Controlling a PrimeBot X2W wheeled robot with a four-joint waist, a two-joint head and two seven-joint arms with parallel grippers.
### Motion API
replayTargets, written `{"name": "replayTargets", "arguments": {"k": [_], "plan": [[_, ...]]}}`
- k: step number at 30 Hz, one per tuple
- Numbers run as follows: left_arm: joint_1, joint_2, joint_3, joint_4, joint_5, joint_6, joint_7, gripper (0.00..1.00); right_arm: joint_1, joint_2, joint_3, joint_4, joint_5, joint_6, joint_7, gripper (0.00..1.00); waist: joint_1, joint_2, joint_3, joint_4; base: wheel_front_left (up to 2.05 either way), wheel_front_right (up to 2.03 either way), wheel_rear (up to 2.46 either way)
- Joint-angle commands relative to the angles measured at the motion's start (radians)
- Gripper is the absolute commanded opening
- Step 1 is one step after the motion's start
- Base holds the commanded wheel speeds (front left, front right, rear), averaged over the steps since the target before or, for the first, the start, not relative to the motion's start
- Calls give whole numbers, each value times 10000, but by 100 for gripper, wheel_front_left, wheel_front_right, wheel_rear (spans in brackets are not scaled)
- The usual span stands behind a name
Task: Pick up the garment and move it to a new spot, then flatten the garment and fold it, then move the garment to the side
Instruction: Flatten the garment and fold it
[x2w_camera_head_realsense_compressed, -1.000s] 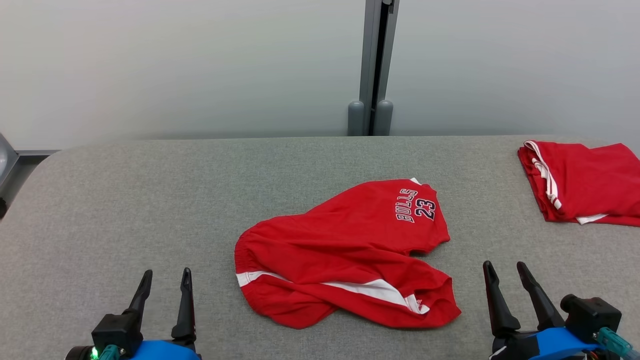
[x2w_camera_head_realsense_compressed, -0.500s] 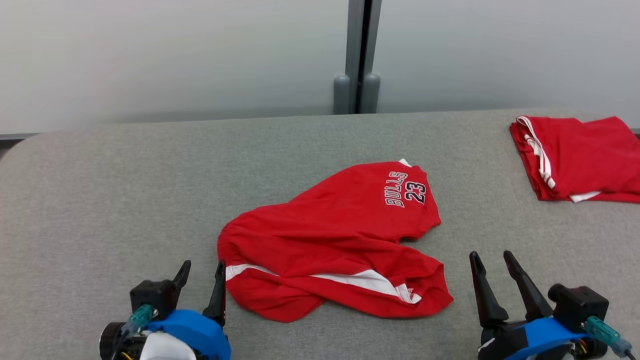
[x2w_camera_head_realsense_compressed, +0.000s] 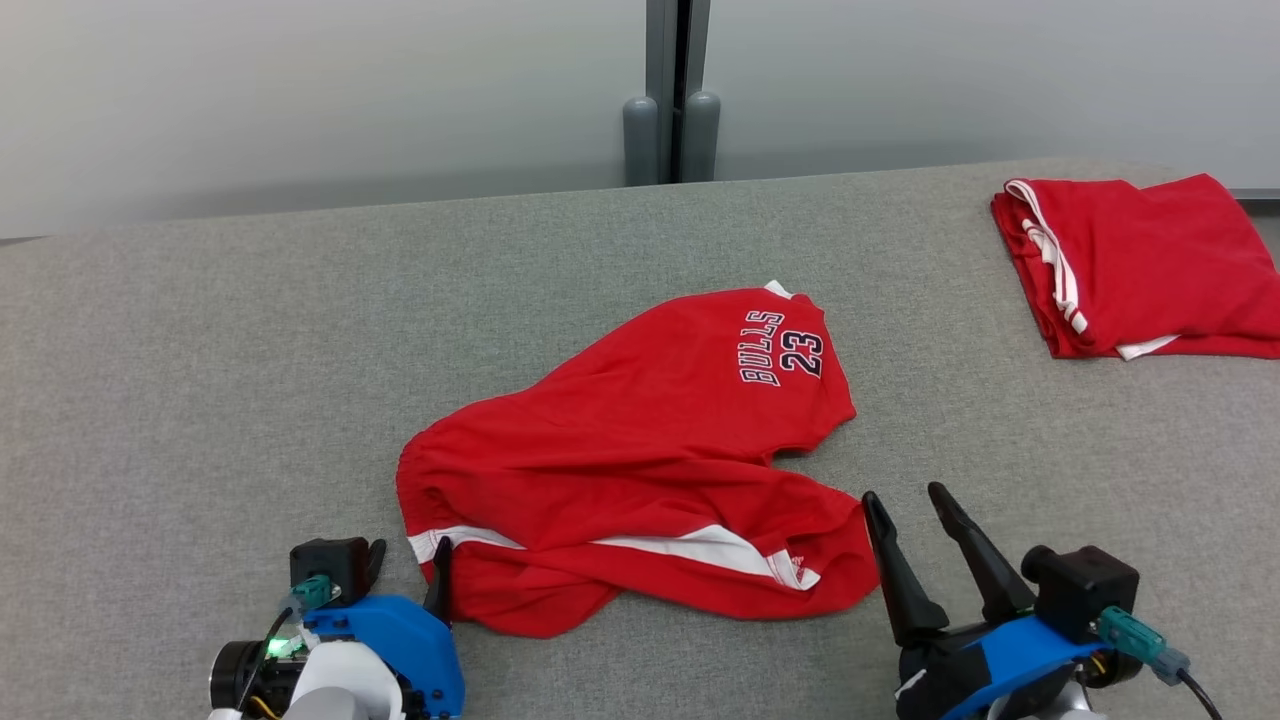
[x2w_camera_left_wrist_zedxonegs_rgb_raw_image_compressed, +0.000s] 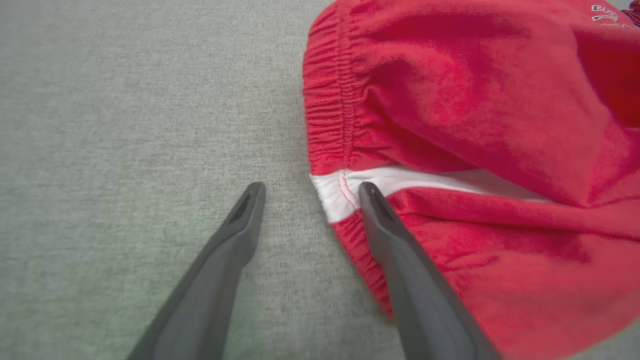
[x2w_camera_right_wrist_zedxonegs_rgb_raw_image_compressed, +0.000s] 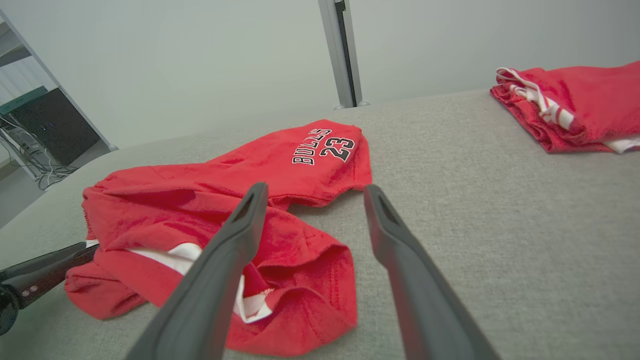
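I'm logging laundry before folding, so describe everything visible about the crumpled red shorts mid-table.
The red shorts look like soft knit fabric, with a gathered elastic waistband, a white side stripe and BULLS 23 printed dark on one leg. They lie crumpled and unfolded on the grey table. The open left claw straddles the waistband edge; the open right claw sits at the hem end, nothing gripped.
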Motion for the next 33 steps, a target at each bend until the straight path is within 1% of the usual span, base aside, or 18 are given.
{"name": "replayTargets", "arguments": {"k": [1,2,4,8,13,14,18,23,27,33], "plan": [[-252,-5,-136,239,126,-52,92,78,-185,-33,199,-85,-45,5,96,100,-1,0,31,-7,0,0,0],[-286,-10,-212,383,162,-83,120,36,-232,-33,347,-123,-42,5,189,100,-1,0,44,-12,0,0,0],[-363,-66,-341,652,218,-152,107,0,-223,-33,674,-150,60,5,582,100,-1,0,68,-1,0,0,0],[-535,-175,-458,1132,205,-174,29,0,-48,-39,893,-90,-82,4,1847,100,-1,0,113,70,0,0,0],[-707,-339,-464,1423,82,-219,-298,0,201,-36,778,-500,-304,5,3174,100,-1,0,211,196,0,0,0],[-707,-339,-464,1423,82,-219,-298,0,201,-36,778,-500,-304,5,3174,100,-1,0,211,196,0,0,0],[-819,-403,-493,1519,5,-300,-537,0,326,-36,777,-884,-478,5,3803,100,-1,0,282,303,0,0,0],[-1016,-438,-527,1637,-46,-340,-719,0,279,-35,418,-1029,-1194,5,4226,100,-1,0,354,410,0,0,0],[-1131,-474,-572,1732,-97,-387,-826,0,67,-35,710,-923,-1686,5,4531,100,-1,0,402,476,0,0,0],[-1269,-484,-591,1918,-184,-423,-983,0,-195,-36,1096,-618,-1743,5,4541,100,-1,0,453,498,0,0,0]]}}
